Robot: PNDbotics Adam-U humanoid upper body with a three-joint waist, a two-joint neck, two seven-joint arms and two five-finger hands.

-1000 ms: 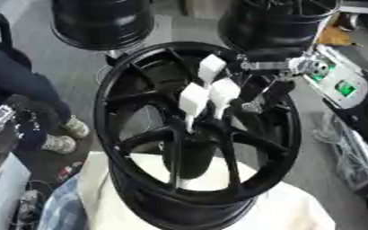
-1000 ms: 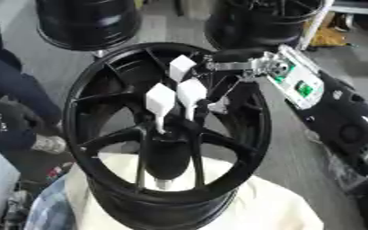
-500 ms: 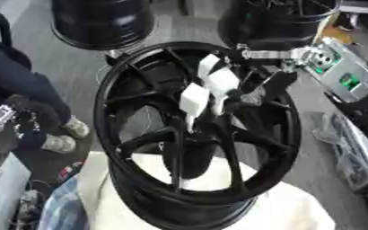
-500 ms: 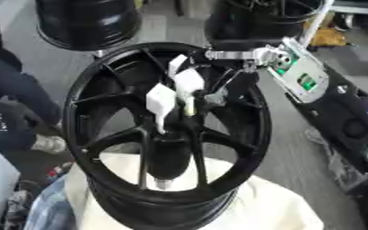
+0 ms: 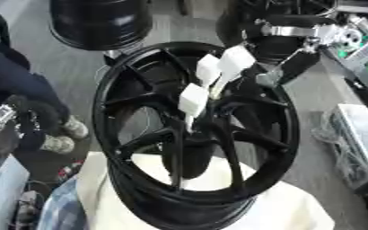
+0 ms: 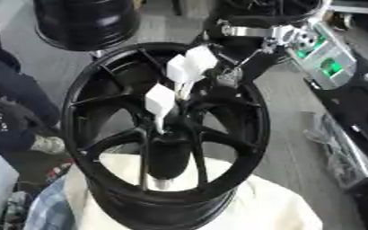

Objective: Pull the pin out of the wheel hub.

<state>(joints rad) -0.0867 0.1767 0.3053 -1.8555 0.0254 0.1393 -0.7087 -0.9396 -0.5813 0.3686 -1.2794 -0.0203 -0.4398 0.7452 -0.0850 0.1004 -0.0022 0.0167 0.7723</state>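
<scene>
Wheel hub [image 5: 195, 134] stands on a pale cloth [image 5: 218, 215], face tilted up; white-tagged pins [image 6: 160, 102] rise from its centre toward the upper rim; right hand [image 6: 230, 76] nearest there; finger state indeterminable.

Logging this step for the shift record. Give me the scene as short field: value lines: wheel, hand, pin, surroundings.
wheel: black spoked wheel hub lying tilted face-up on a cream cloth
right hand: right hand with black and silver fingers reaching in from upper right, at the hub centre
left hand: at the far left edge, away from the wheel
pin: white cube-headed, at the right hand's fingertips
behind: two more black wheels on the floor
right side: device with a green panel
</scene>
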